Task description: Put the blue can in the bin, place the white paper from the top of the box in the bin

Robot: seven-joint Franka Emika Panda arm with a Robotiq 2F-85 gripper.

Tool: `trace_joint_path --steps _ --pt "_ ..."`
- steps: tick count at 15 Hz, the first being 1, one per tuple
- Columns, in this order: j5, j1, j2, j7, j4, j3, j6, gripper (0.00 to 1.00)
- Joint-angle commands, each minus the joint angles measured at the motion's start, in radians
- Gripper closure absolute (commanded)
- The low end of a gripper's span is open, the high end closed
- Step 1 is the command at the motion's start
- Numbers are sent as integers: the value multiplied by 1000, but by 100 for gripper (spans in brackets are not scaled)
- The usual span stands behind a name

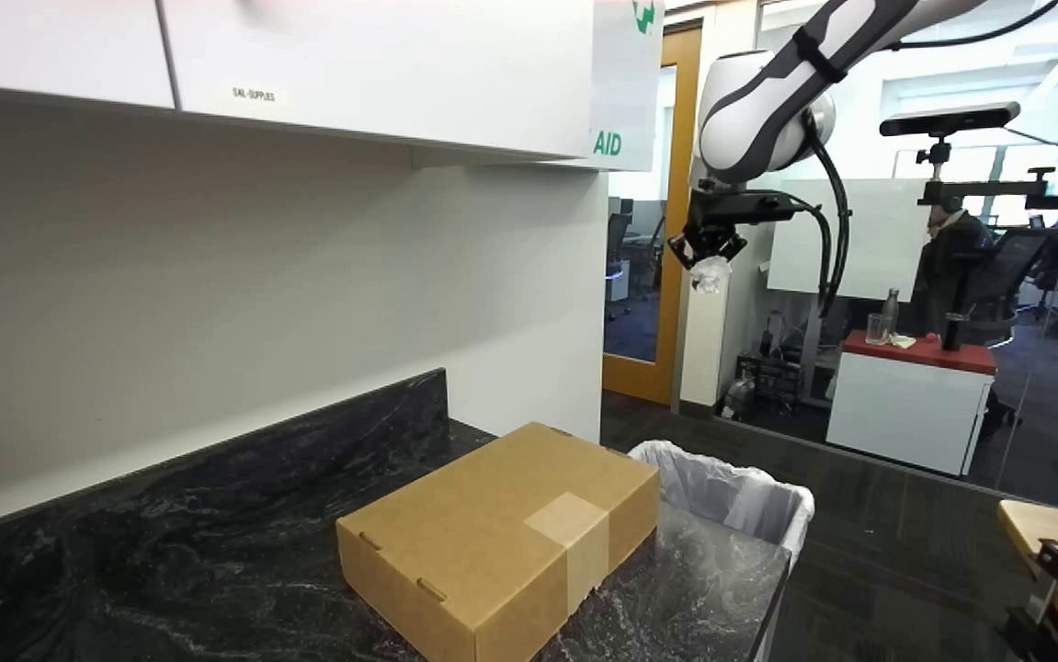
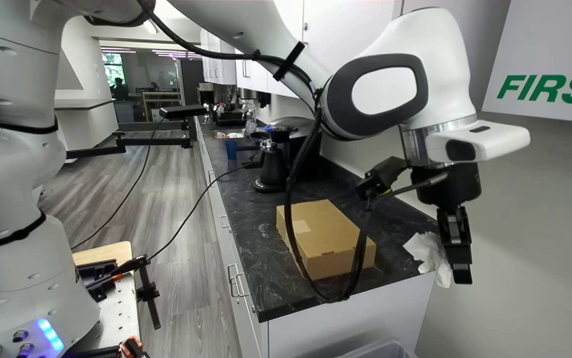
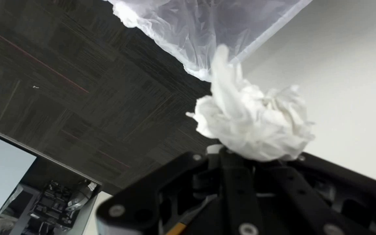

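The white paper (image 1: 711,275) is a crumpled wad at my fingertips, high above the counter. It also shows in an exterior view (image 2: 426,251) and in the wrist view (image 3: 256,120). My gripper (image 1: 707,255) is shut on it, pointing down, and also shows in the wrist view (image 3: 251,158). The bin (image 1: 740,478), lined with clear crinkled plastic, stands on the floor past the counter's end. In the wrist view the paper's tip overlaps a corner of the bin (image 3: 188,36). The box (image 1: 483,533) lies on the counter, a strip of tape on its top. The blue can is out of view.
The dark counter (image 1: 170,552) runs along a wall under white cabinets (image 1: 381,74). A blue cup (image 2: 231,149) and a black kettle (image 2: 272,166) stand farther along it. My arm's cable (image 2: 290,223) hangs in a loop in front of the box in an exterior view.
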Motion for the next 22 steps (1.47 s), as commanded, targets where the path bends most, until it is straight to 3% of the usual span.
trace_joint_path --steps 1,3,13,15,16,17,22 --pt "25 -16 88 -58 109 -15 -71 71" --pt "22 -16 115 -63 137 -20 -77 64" --pt "11 -17 192 -57 235 -36 -127 2" --pt "7 -3 182 -31 203 -40 -93 0" --pt "7 -2 183 -31 205 -40 -92 5" --pt "7 -2 185 -31 205 -40 -92 0" --pt "7 -1 189 -31 205 -40 -92 0"
